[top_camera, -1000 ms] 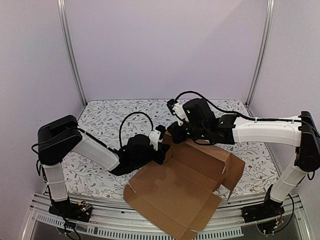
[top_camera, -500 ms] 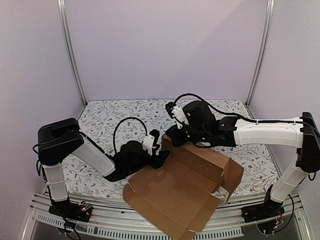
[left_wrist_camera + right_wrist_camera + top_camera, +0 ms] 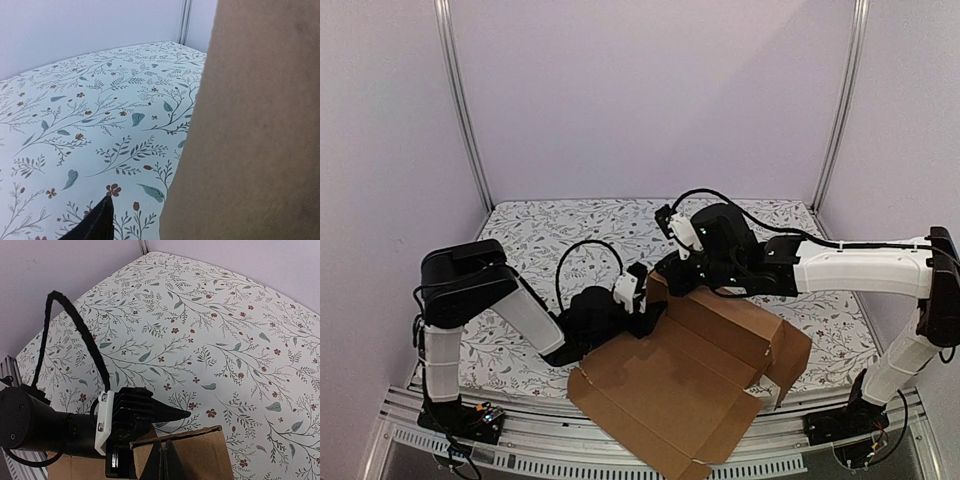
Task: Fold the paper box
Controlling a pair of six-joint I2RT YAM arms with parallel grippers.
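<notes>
The paper box (image 3: 685,380) is a brown cardboard sheet lying partly folded at the table's front centre, with its far wall raised. My left gripper (image 3: 643,300) is at the box's far left corner with its jaws apart. One black finger (image 3: 100,225) shows beside the cardboard (image 3: 250,140), and the other finger is hidden behind it. In the right wrist view the left gripper (image 3: 132,415) points along the raised flap (image 3: 200,450). My right gripper (image 3: 163,460) is shut, with its fingertips pressed against that flap from above (image 3: 665,283).
A floral cloth (image 3: 550,240) covers the table. Metal posts (image 3: 460,110) stand at the back corners against lilac walls. The box's near corner overhangs the front rail (image 3: 620,450). A black cable (image 3: 75,330) loops above the left wrist.
The left gripper's jaws have opened at the box's far left corner, and its arm has shifted slightly right. The right gripper has stayed shut on top of the flap and moved slightly.
</notes>
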